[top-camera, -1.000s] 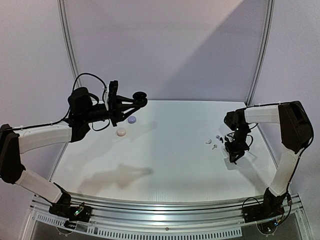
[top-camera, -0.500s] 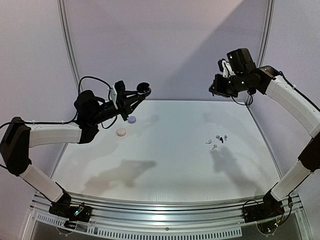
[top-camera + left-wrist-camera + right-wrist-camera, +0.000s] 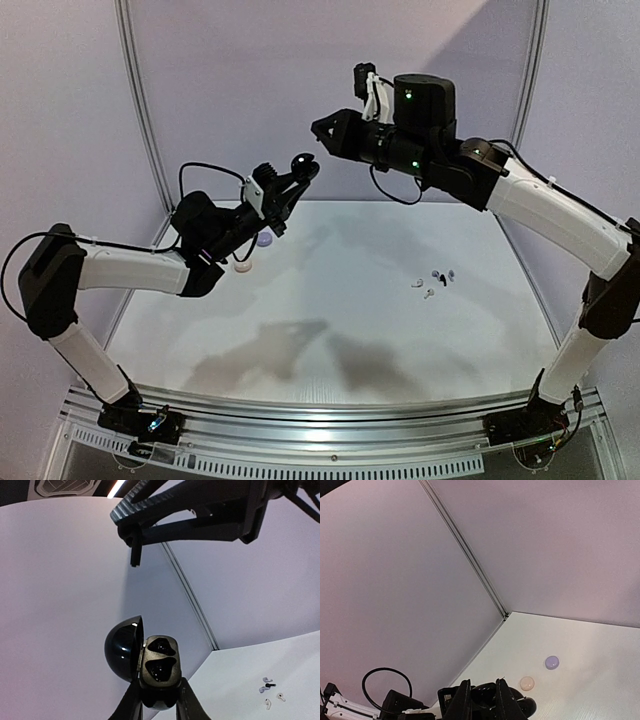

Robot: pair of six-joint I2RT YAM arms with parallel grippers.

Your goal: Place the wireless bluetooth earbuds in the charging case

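My left gripper [image 3: 293,175] is raised above the table's left half, shut on a black charging case [image 3: 303,162]. In the left wrist view the case [image 3: 160,662] stands open, its lid [image 3: 122,647] swung left and both sockets dark and empty, with the gripper [image 3: 161,702] clamping its base. My right gripper [image 3: 321,128] hangs high, just up and right of the case, and its fingers [image 3: 463,700] are drawn close together. I cannot make out anything between them. Several tiny earbuds [image 3: 435,280] lie on the table at right, also seen as earbuds [image 3: 269,690] from the left wrist.
Two small round cases rest at the table's back left: a lavender case [image 3: 264,240] and a cream case [image 3: 243,264]. The right wrist view shows the lavender case [image 3: 551,662] and the cream case [image 3: 526,683]. Grey walls with metal rails enclose the back.
The right arm rose from the earbuds on the table and swung up and left towards the case. The left arm lifted the open case higher and to the right.
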